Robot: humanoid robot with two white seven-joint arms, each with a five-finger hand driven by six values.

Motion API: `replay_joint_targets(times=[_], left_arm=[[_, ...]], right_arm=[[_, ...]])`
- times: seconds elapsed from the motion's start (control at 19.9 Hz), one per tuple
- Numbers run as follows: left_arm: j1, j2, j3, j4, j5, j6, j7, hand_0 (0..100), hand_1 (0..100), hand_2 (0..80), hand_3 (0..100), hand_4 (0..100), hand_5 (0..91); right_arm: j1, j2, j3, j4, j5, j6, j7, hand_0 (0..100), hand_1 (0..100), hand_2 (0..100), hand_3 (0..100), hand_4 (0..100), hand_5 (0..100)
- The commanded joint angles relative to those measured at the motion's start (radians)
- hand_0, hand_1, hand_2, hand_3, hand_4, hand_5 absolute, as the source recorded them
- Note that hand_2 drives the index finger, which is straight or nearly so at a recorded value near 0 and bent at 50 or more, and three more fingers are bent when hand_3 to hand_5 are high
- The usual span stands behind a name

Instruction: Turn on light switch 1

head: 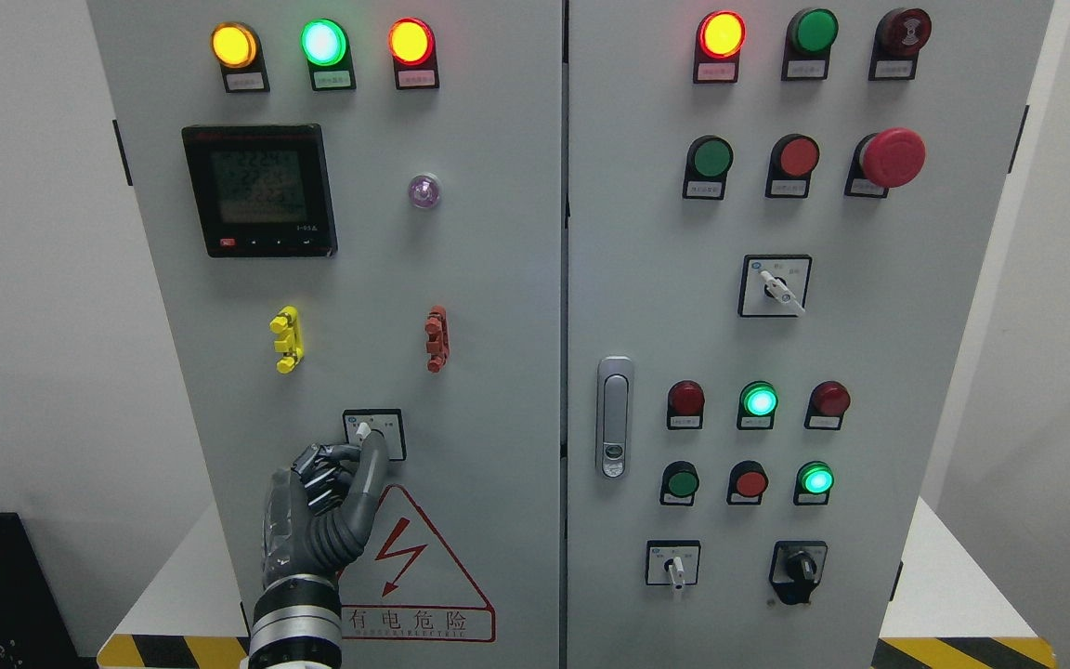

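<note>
You had the left hand [317, 506] raised from the lower left of the frame, most fingers curled in and holding nothing, one long finger stretched up so its tip touched the white knob of the rotary switch [374, 434] at lower centre of the left cabinet door [461, 279]. The turn itself looked not yet made, so by my judgement the twist remained. Your right hand was out of view.
</note>
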Motion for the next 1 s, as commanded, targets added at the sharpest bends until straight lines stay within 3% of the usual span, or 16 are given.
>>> replay_joint_targets(times=[0.0, 0.6, 0.95], left_arm=[[0.0, 0.001, 0.0, 0.003, 0.001, -0.004, 0.018, 56, 52, 59.0, 96, 93, 87.4], [0.001, 0.001, -0.002, 0.001, 0.004, -0.004, 0.018, 62, 46, 58.6, 96, 93, 87.4], [0.0, 0.001, -0.002, 0.003, 0.006, -0.004, 0.018, 43, 46, 58.6, 96, 93, 87.4]], right_arm=[[-0.002, 0.0, 0.0, -0.001, 0.0, 0.0, -0.001, 31, 0, 0, 0, 0, 0], [0.0, 0.0, 0.0, -0.001, 0.0, 0.0, -0.001, 31, 0, 0, 0, 0, 0], [0.0, 0.0, 0.0, -0.001, 0.0, 0.0, -0.001, 31, 0, 0, 0, 0, 0]])
